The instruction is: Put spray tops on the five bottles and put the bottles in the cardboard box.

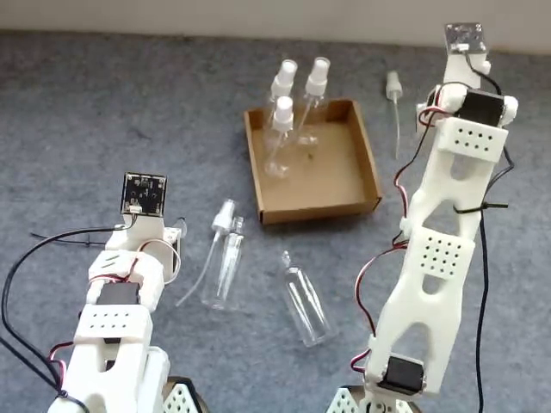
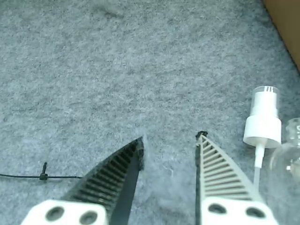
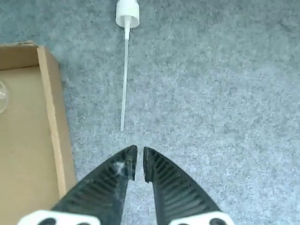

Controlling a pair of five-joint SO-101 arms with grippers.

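Score check: three of five are home. The three clear plastic bottles with white spray tops (image 1: 282, 116) lie in the shallow brown cardboard box (image 1: 253, 163), their heads poking over its far wall. Whether those tops are seated all the way down, I can't tell; the clear bodies nearly vanish against the cardboard.

Two to go. On the grey felt counter (image 1: 129, 103), just in front of the box, lies one bare clear bottle (image 1: 225, 267). A loose white spray top with a long dip tube (image 1: 224, 215) lies right beside it, the tube running along the bottle's side. A second bare clear bottle (image 1: 306, 301) lies apart from it, nearer the middle. The other loose white spray top (image 1: 393, 86) lies beyond the box's right wall, its thin tube trailing back.

The left arm's jaws are spread wide and empty over the felt, and that first loose top sits just beside them. The bottle neck next to it is cut off at the wrist picture's edge. The right arm's jaws are pinched nearly together on nothing, pointing at the far top's tube end. From above, both sets of jaws are tucked under their arms.
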